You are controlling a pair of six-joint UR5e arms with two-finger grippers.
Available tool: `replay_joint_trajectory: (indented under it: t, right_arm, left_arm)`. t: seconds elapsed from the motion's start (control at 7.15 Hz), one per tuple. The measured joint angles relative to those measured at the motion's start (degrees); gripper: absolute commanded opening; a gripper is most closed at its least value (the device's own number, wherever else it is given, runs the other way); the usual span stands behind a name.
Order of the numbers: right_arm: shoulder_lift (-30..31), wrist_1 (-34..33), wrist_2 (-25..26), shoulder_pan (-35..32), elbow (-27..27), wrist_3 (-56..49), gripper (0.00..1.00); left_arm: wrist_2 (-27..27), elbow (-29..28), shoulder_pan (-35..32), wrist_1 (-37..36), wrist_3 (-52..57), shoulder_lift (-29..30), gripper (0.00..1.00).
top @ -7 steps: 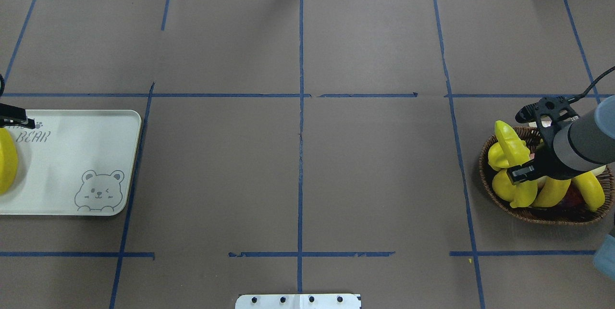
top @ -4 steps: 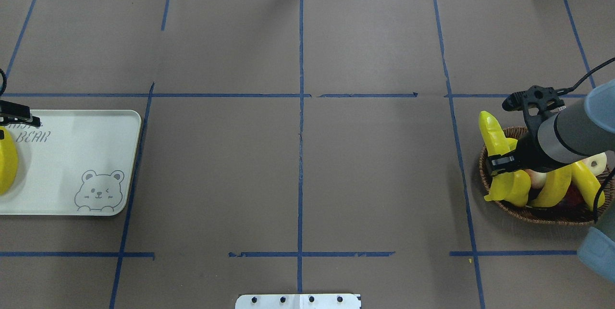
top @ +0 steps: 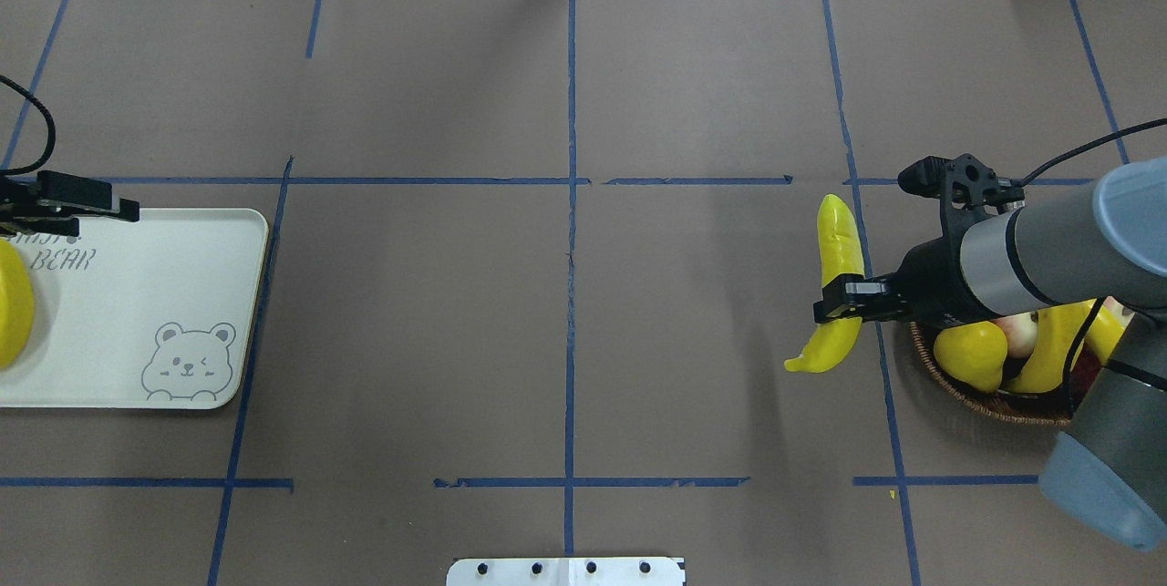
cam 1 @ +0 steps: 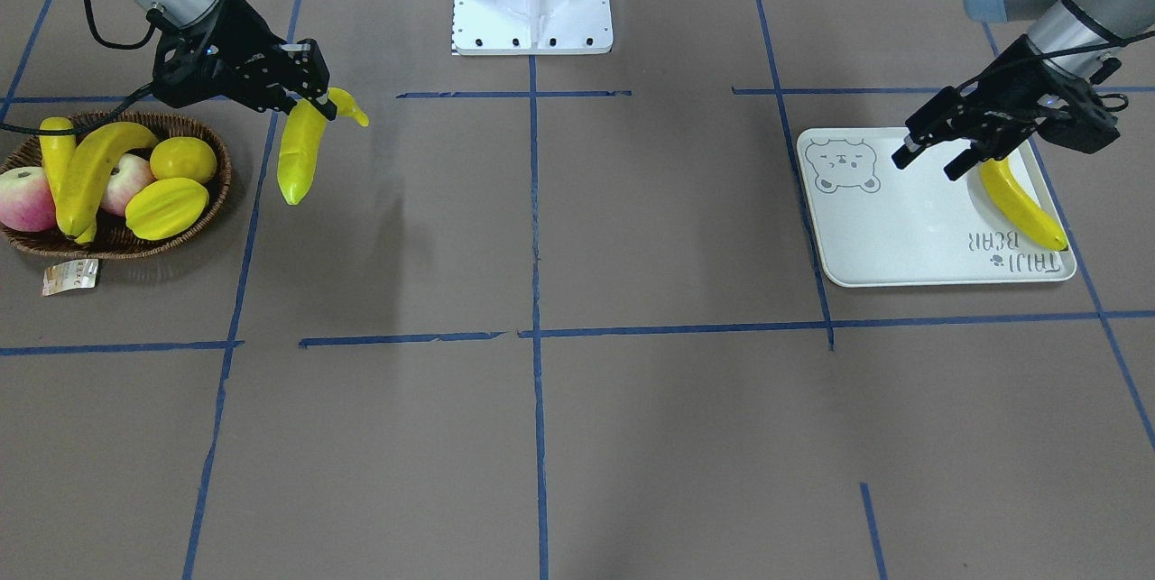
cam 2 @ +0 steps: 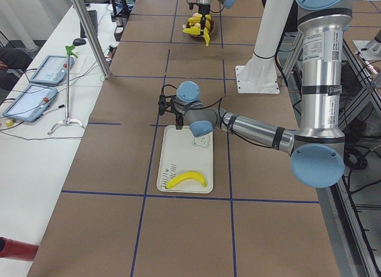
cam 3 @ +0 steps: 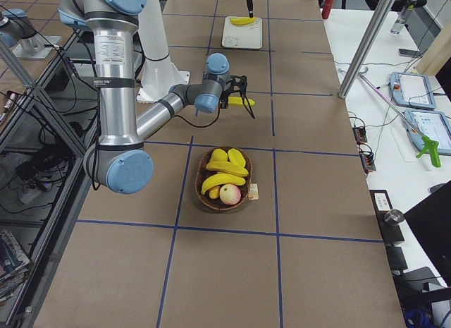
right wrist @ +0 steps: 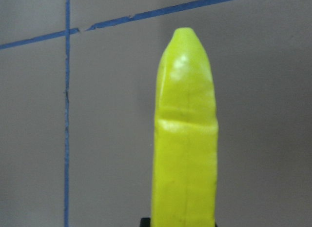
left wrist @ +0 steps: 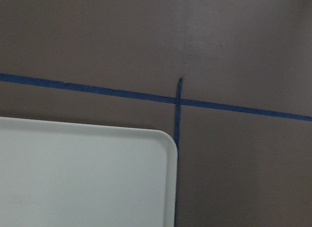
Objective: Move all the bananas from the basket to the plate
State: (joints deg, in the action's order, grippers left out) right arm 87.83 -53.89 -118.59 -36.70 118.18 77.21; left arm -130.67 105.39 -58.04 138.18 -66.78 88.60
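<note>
One banana (cam 1: 1020,197) lies on the plate (cam 1: 902,228); another banana (top: 836,240) hangs beside the basket (cam 1: 117,242); two bananas (cam 1: 90,167) lie inside.

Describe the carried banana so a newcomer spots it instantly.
Find the wicker basket at the table's end on the robot's right. Just outside its rim, the right pincer grips a banana above the table. Every other banana lies in the basket or on the plate.

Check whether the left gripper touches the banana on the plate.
Apart. Exterior left view: the left gripper hangs over the plate's far edge, the banana lies at its near end.
</note>
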Motion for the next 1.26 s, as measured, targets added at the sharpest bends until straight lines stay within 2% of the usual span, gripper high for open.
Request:
replay_joint_trajectory:
  t: [0.14, 0.42, 0.84, 1.26]
  right_arm:
    - [-0.69, 6.19, 1.83, 1.67, -2.10, 3.74, 0.13]
    - [-3.23, 11.01, 7.46, 5.76, -3.69, 9.05, 0.15]
    - [-7.44, 11.72, 13.25, 10.89, -4.33, 13.43, 0.15]
    - [-13.50, 11.71, 18.84, 15.47, -6.94, 14.83, 0.16]
  left_arm:
    - [0.00, 0.10, 1.87, 0.27, -5.32, 3.62, 1.00]
    - [0.38, 0.15, 7.20, 0.50, -17.19, 10.98, 1.00]
    - [1.66, 0.07, 12.26, 0.46, -25.80, 18.96, 1.00]
    - [6.79, -0.53, 17.07, 0.01, -30.07, 25.38, 1.00]
